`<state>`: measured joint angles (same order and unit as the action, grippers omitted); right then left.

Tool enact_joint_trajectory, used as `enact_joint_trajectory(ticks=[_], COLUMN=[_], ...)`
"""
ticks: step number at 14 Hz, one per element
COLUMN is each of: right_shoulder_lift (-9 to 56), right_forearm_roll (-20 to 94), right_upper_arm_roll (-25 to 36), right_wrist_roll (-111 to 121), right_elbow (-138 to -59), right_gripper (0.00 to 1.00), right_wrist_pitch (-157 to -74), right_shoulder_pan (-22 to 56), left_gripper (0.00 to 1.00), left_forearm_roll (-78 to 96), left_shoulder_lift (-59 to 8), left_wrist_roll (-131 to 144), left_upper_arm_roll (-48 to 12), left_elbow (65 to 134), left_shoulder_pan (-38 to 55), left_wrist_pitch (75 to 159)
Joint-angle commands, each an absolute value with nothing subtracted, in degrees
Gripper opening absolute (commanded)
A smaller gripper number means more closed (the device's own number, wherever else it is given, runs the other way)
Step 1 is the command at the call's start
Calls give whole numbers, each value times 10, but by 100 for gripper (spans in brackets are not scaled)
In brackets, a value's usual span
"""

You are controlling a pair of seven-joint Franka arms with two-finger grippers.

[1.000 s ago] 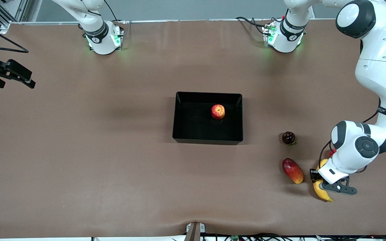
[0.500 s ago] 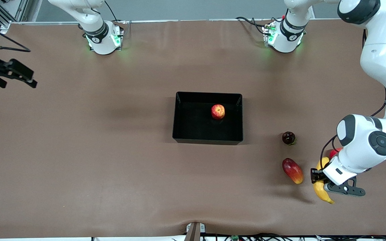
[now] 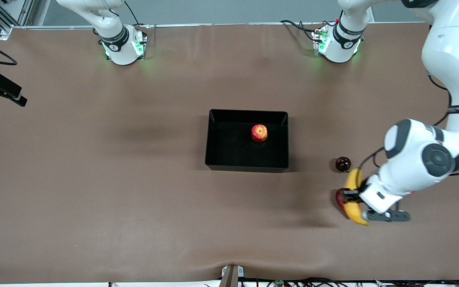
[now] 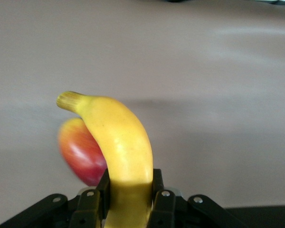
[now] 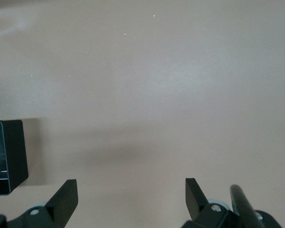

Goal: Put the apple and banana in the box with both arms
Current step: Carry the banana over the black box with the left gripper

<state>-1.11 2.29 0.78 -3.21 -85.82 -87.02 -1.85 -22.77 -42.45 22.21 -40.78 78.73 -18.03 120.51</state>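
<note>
The banana [image 3: 356, 213] hangs in the air, my left gripper [image 3: 351, 195] shut on its middle, above the red-and-yellow mango-like fruit [image 3: 338, 197]. In the left wrist view the banana [image 4: 118, 142] runs out from between the black fingers [image 4: 157, 187] of that gripper [image 4: 129, 190], stem end up. The apple [image 3: 259, 132] lies in the black box [image 3: 246, 165] at the table's middle. My right gripper [image 3: 1, 89] waits open at the right arm's end of the table. Its wrist view shows the gripper [image 5: 130, 194] with nothing in it and a corner of the box [image 5: 12, 156].
A small dark red fruit [image 3: 343, 164] lies between the box and the left arm, farther from the front camera than the mango-like fruit [image 4: 80, 156]. The left arm's elbow [image 3: 424, 159] hangs over the table at its end.
The left gripper has lifted the banana off the table and carried it toward the box, over the mango-like fruit. The right gripper has drifted outward toward the table's edge.
</note>
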Motion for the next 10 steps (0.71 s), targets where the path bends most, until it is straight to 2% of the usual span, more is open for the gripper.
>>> enact_joint_trajectory(ticks=[1, 5, 7, 10], right_shoulder_lift=[-15, -15, -15, -14], right_forearm_roll=[23, 23, 24, 24], right_upper_arm_roll=[11, 11, 9, 8], right_wrist_roll=[-32, -32, -33, -35], right_elbow=[-858, -860, -860, -860], right_gripper=[100, 100, 100, 100], right_wrist_pitch=[-867, -863, -863, -860], right_shoulder_pan=[-18, -21, -15, -14], left_gripper=[0, 0, 0, 0], left_forearm_roll=[-229, -242, -278, -354], left_shoulder_lift=[-389, -382, -395, -418], left_wrist_roll=[327, 458, 545, 661], left_upper_arm_roll=[-418, -417, -412, -410], left_elbow=[800, 799, 798, 802], left_shoulder_pan=[-126, -14, 64, 125], left_wrist_pitch=[1167, 1157, 1164, 1176])
